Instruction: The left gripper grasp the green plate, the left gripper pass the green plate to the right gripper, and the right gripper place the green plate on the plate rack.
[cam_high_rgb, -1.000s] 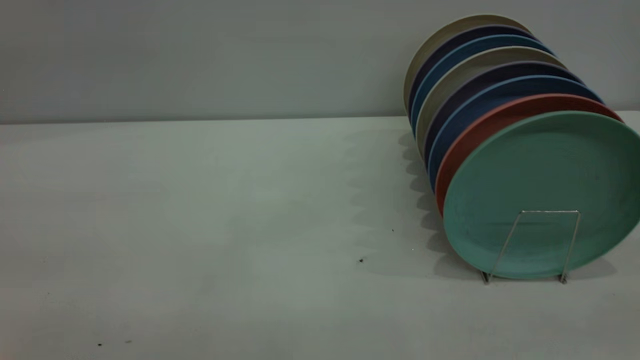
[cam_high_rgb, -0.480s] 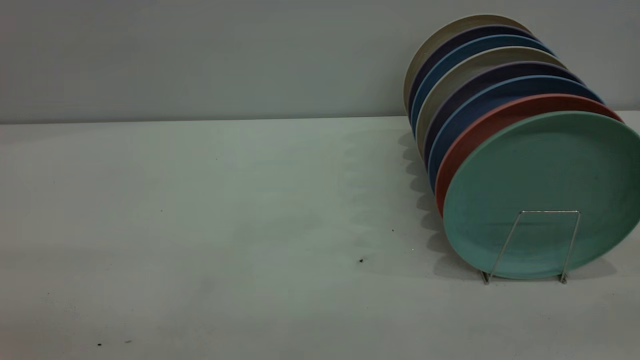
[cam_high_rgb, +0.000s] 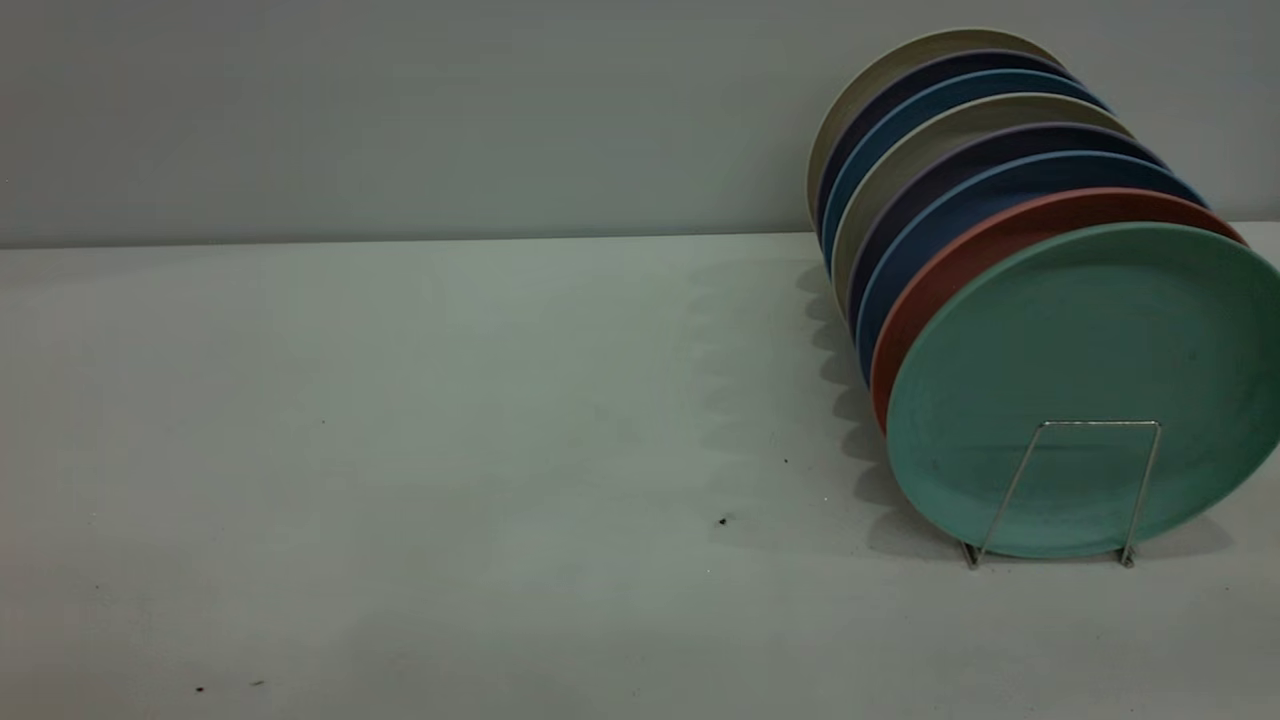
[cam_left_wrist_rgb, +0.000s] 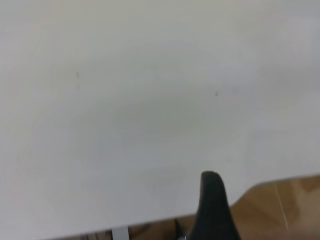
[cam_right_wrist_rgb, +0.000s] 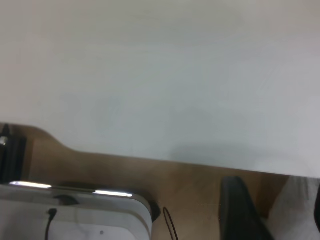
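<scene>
The green plate (cam_high_rgb: 1090, 340) stands upright at the front of the row in the plate rack (cam_high_rgb: 1090, 424), at the right of the table, with the front wire loop across its lower face. It leans back against a salmon-pink plate (cam_high_rgb: 960, 265). No gripper shows in the exterior view. A black part of my left gripper (cam_left_wrist_rgb: 212, 200) shows in the left wrist view, at the table's edge and holding nothing. My right gripper (cam_right_wrist_rgb: 277, 200) is open and empty, also over the table's edge, far from the plate.
Behind the pink plate stand several blue, dark and beige plates (cam_high_rgb: 950, 130) in the same rack. The white table (cam_high_rgb: 450, 420) stretches to the left of the rack. A white device (cam_right_wrist_rgb: 75, 215) and wooden floor lie below the table edge.
</scene>
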